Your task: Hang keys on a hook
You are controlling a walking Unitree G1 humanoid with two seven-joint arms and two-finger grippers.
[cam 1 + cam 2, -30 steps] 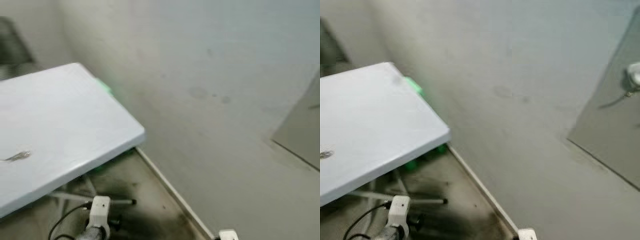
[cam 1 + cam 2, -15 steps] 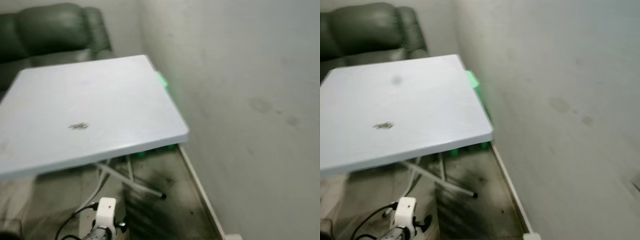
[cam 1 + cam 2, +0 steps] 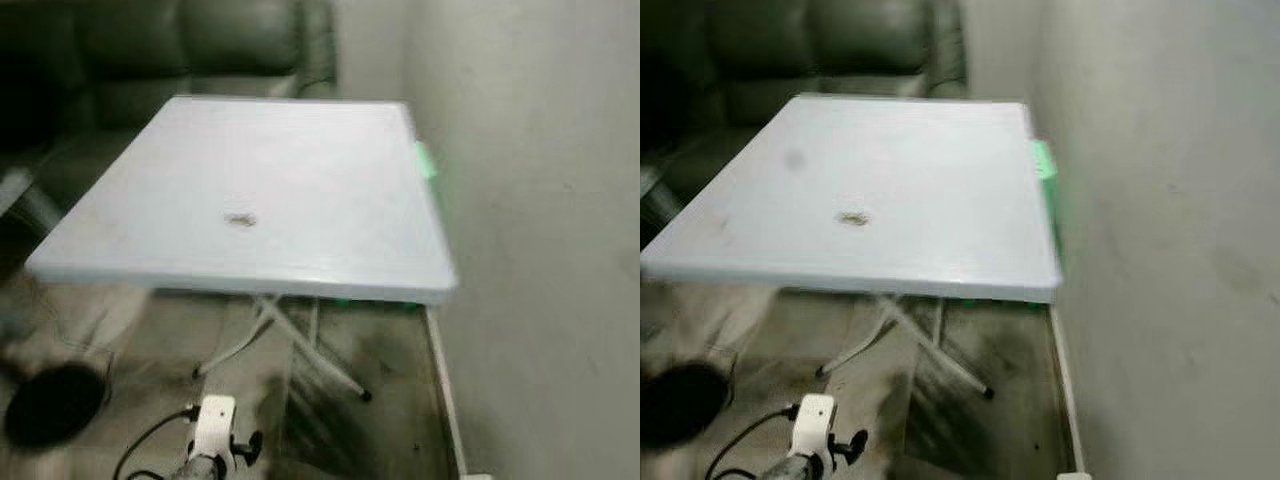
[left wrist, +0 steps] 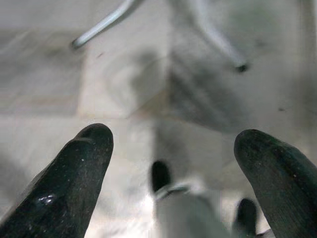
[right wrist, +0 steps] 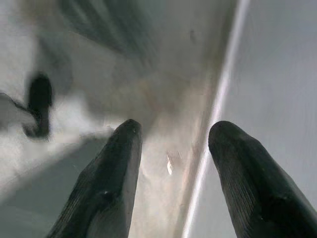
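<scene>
A small bunch of keys (image 3: 240, 219) lies near the middle of a white folding table (image 3: 330, 250), also seen as keys (image 3: 851, 218) in the right eye view. My left arm hangs low at the bottom of the picture, below the table's front edge. In the left wrist view my left gripper (image 4: 173, 163) is open, its black fingers (image 4: 79, 168) spread above the floor with nothing between them. In the right wrist view my right gripper (image 5: 171, 144) is open over the floor beside the wall's skirting.
A plain wall (image 3: 540, 200) runs along the table's right side. A dark green sofa (image 3: 190, 50) stands behind the table. A green object (image 3: 427, 160) sticks out between table and wall. A dark round thing (image 3: 50, 400) and a cable lie on the floor at left.
The camera has swung to the left: the table and keys now sit in the middle of the picture, the sofa has come into view, and the wall fills less of the right.
</scene>
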